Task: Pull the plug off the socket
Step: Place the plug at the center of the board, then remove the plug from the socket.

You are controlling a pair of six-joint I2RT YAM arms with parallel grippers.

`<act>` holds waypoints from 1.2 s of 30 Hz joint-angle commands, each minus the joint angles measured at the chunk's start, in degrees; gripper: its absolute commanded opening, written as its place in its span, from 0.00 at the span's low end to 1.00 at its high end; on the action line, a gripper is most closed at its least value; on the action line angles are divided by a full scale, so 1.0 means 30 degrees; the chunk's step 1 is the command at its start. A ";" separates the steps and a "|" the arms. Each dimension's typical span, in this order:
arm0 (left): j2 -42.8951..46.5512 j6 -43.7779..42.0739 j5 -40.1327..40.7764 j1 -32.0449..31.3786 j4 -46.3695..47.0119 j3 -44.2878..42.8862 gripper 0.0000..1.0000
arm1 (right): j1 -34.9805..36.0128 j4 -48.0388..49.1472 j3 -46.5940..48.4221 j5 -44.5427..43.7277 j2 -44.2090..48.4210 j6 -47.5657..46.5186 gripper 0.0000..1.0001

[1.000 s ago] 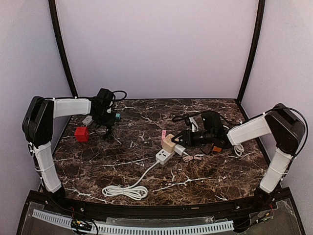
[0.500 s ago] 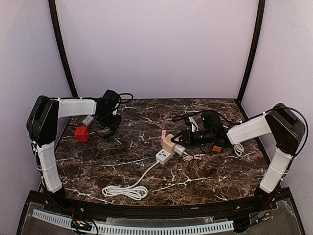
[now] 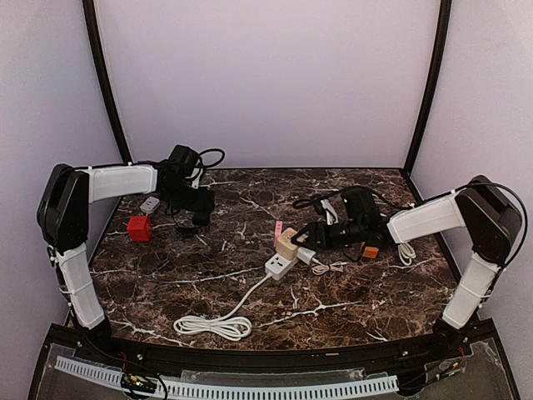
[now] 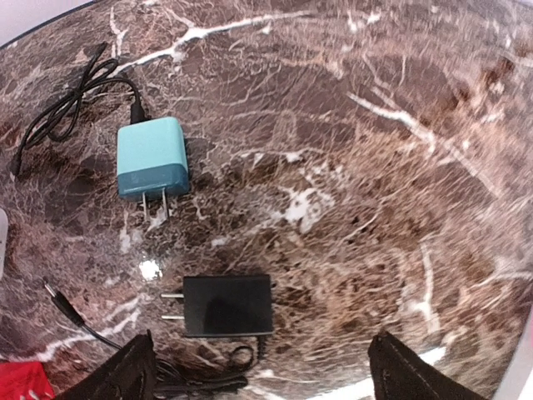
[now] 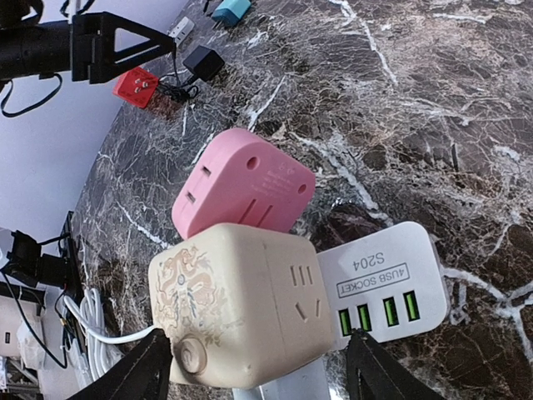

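Near the middle of the worktop (image 3: 375,300), the right gripper (image 5: 258,340) has its fingers spread wide on either side of the beige cube adapter (image 5: 241,304) and is not visibly clamping it. That cube touches the white socket strip (image 5: 383,283), and a pink adapter (image 5: 243,185) sits against its far face. Toward the far left corner, the left gripper (image 4: 262,350) hangs wide open and empty above a black adapter (image 4: 226,305). A teal adapter (image 4: 151,157) lies just beyond it.
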State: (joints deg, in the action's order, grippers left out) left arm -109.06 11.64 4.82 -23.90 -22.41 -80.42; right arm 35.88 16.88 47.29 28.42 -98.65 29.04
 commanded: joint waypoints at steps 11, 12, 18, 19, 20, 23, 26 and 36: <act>0.4987 0.1765 -0.5778 -0.0341 0.3410 0.4270 0.99 | 0.1223 -0.4949 0.2521 -0.2518 0.1479 -0.3854 0.79; 0.5142 0.1728 -0.6212 -0.0450 0.3727 0.4494 0.99 | 0.1209 -0.4979 0.2288 -0.2556 0.1697 -0.3981 0.79; 0.5594 0.1553 -0.8299 -0.2657 0.4755 0.4797 0.99 | 0.1268 -0.4058 -0.0447 -0.2835 0.3757 -0.4931 0.75; 0.5504 0.1624 -0.8428 -0.2926 0.4859 0.4635 0.99 | 0.1266 -0.3729 -0.1226 -0.2994 0.4143 -0.5032 0.75; 0.5305 0.1714 -0.8489 -0.3428 0.4920 0.4492 0.99 | 0.1281 -0.3373 -0.1696 -0.3029 0.4480 -0.5095 0.75; 0.4785 0.2545 -0.8922 -0.4151 0.5609 0.4348 0.99 | 0.1283 -0.2543 -0.2619 -0.3189 0.5013 -0.5349 0.73; 0.3894 0.3017 -0.9123 -0.5064 0.6226 0.4023 0.99 | 0.1282 -0.2381 -0.2754 -0.3676 0.4750 -0.5701 0.70; 0.1119 0.3800 -0.8518 -0.6762 0.6380 0.2450 0.99 | 0.1354 -0.1328 -0.2489 -0.3659 0.3341 -0.5870 0.64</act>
State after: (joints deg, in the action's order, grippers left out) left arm -103.79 21.71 -20.97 -42.96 -3.88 -70.81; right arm 39.38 9.82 39.44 17.80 -86.78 12.25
